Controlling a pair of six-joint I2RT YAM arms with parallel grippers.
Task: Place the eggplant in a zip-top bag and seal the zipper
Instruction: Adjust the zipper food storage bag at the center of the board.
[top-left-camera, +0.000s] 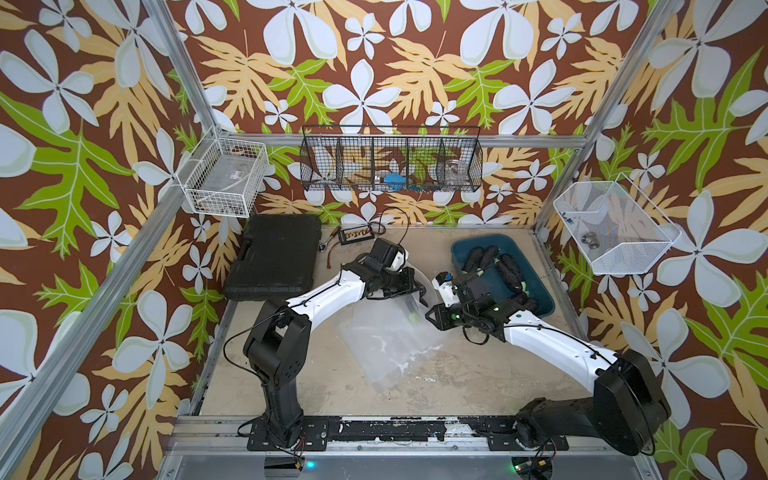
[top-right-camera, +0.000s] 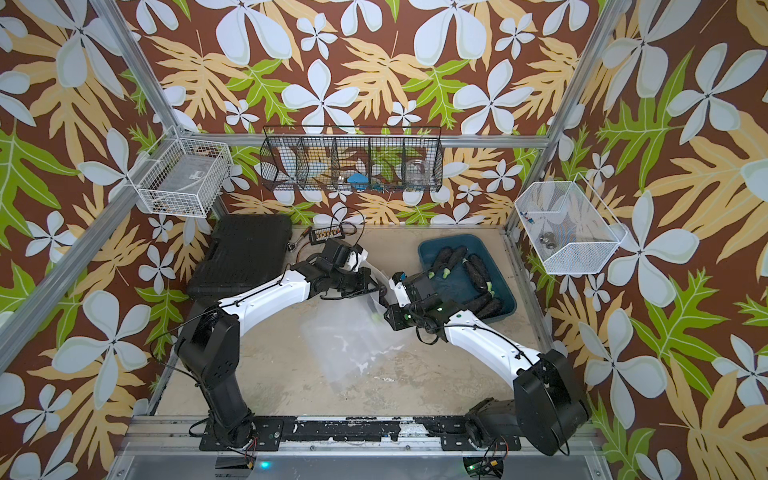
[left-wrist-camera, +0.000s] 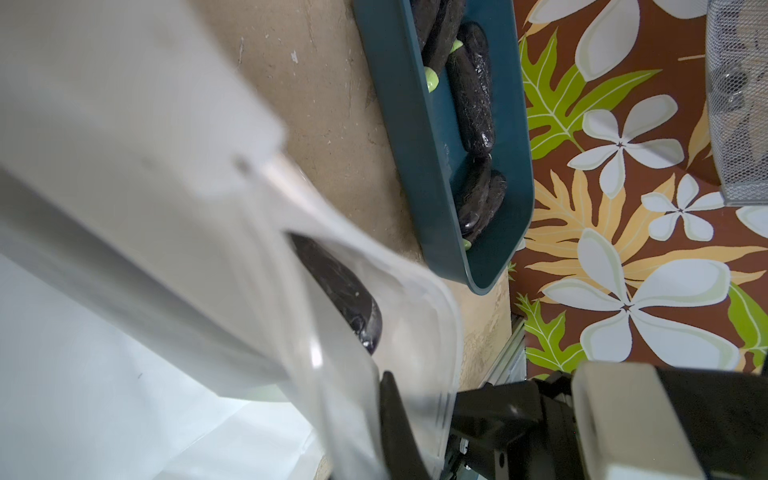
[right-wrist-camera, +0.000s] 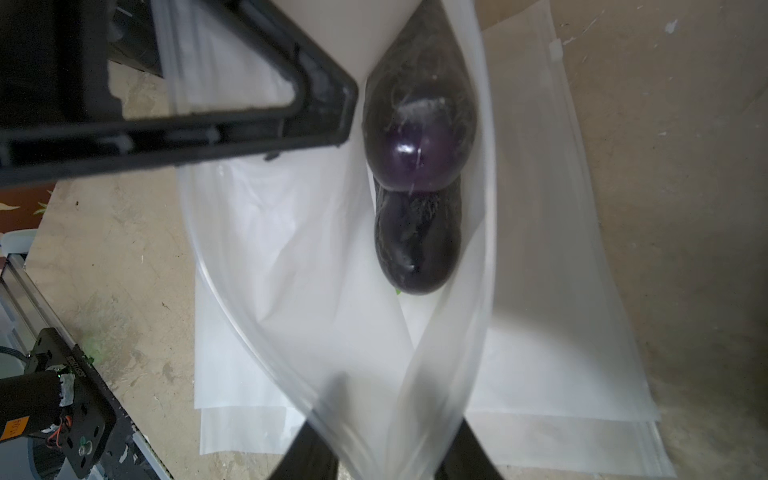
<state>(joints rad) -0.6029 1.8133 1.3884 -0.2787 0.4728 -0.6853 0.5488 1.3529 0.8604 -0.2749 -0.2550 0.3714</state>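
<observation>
A clear zip-top bag (top-left-camera: 386, 345) (top-right-camera: 349, 345) hangs with its mouth held up between the two arms. My left gripper (top-left-camera: 419, 286) (top-right-camera: 376, 286) is shut on the bag's rim; its black finger (left-wrist-camera: 399, 432) presses the film. Inside the bag (right-wrist-camera: 316, 249) lies a dark purple eggplant (right-wrist-camera: 419, 137) (left-wrist-camera: 340, 291), with a second dark body (right-wrist-camera: 415, 245) just beyond it. My right gripper (right-wrist-camera: 386, 415) (top-left-camera: 432, 316) stands at the mouth's other end, open. Its jaws are narrowed but apart, and the bag's blurred film veils their tips.
A teal bin (top-left-camera: 544, 299) (top-right-camera: 424, 249) (left-wrist-camera: 415, 124) at the back right holds several more eggplants (top-left-camera: 511, 270). A black case (top-left-camera: 274, 257) lies at the back left. Flat spare bags (right-wrist-camera: 561, 332) lie under the held one. Wire baskets (top-left-camera: 390, 158) hang on the walls.
</observation>
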